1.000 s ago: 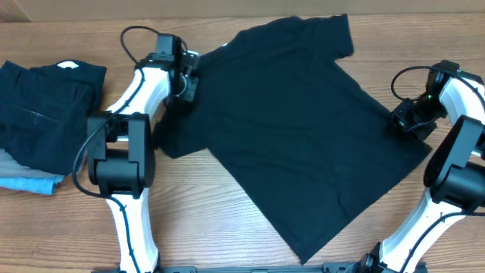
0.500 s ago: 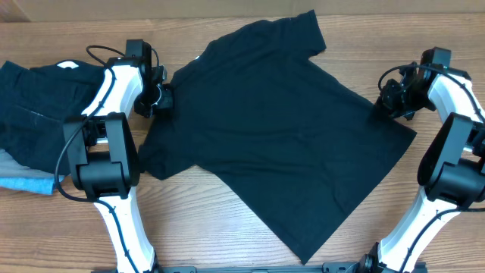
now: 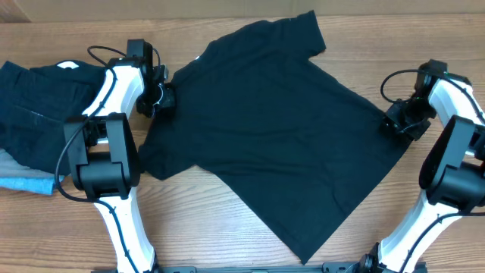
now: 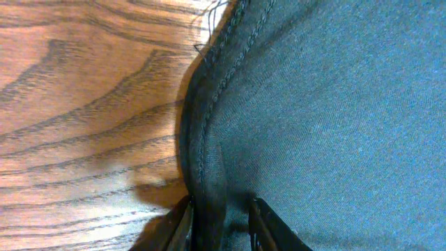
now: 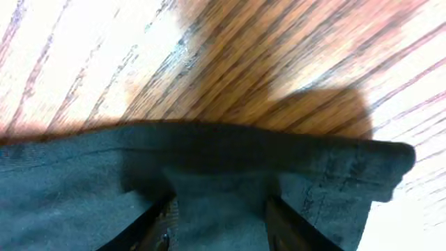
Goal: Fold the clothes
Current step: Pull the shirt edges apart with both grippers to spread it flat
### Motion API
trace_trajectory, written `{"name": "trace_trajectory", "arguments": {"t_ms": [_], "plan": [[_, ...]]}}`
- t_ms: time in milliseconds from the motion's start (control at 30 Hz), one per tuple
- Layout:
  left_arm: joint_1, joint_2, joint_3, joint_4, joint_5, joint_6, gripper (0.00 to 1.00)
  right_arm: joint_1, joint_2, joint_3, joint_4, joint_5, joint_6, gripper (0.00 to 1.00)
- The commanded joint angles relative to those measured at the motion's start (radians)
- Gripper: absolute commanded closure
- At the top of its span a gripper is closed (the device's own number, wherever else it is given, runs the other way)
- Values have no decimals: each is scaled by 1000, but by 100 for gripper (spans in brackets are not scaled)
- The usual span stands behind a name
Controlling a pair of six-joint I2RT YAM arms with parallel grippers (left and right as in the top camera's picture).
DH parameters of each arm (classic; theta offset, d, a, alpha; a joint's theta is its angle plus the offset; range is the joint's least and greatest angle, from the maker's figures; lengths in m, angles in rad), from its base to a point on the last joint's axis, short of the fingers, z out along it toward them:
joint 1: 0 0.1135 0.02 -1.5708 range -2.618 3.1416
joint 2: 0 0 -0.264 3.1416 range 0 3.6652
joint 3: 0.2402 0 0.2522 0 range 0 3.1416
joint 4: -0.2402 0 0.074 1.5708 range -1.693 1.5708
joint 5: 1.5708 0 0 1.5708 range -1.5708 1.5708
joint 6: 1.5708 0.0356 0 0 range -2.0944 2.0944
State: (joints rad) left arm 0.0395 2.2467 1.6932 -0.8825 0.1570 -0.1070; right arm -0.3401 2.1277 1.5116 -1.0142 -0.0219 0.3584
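I see the black T-shirt (image 3: 273, 129) lying spread out and mostly flat on the wooden table (image 3: 227, 227). It is turned at an angle, with one sleeve pointing to the far edge and one corner of the hem pointing to the near edge.

The left gripper (image 3: 161, 98) is at the left edge of the T-shirt, close to the sleeve on that side. In the left wrist view, the left gripper (image 4: 219, 226) has the stitched edge of the T-shirt (image 4: 334, 118) running straight into it. Its fingers (image 4: 268, 226) stand only a little apart, and a raised ridge of the seam lies between them. I do not judge this a firm hold on the fabric.

The right gripper (image 3: 399, 123) is at the right corner of the T-shirt, on the opposite side from the left one. In the right wrist view, which is a little blurred, the right gripper (image 5: 219, 223) is still open over the hemmed edge of the T-shirt (image 5: 83, 188), about to close on it. The fabric fills the whole gap between its fingers (image 5: 286, 219), and the edge throws a shadow on the wood beyond it.

Well apart from the T-shirt, beyond its left edge, a folded dark garment (image 3: 45, 102) rests on a light blue cloth (image 3: 30, 183).
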Motion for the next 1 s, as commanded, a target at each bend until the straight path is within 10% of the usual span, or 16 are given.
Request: {"name": "trace_trajectory", "arguments": {"t_ms": [0, 667, 967], "plan": [[11, 81, -54, 16, -56, -2, 71, -4, 27, -89, 122, 7, 3, 86], [-9, 81, -54, 57, -3, -6, 65, -26, 27, -89, 484, 25, -98, 96], [-36, 82, -92, 42, -2, -7, 77, -54, 28, -89, 663, 2, -161, 96]]}}
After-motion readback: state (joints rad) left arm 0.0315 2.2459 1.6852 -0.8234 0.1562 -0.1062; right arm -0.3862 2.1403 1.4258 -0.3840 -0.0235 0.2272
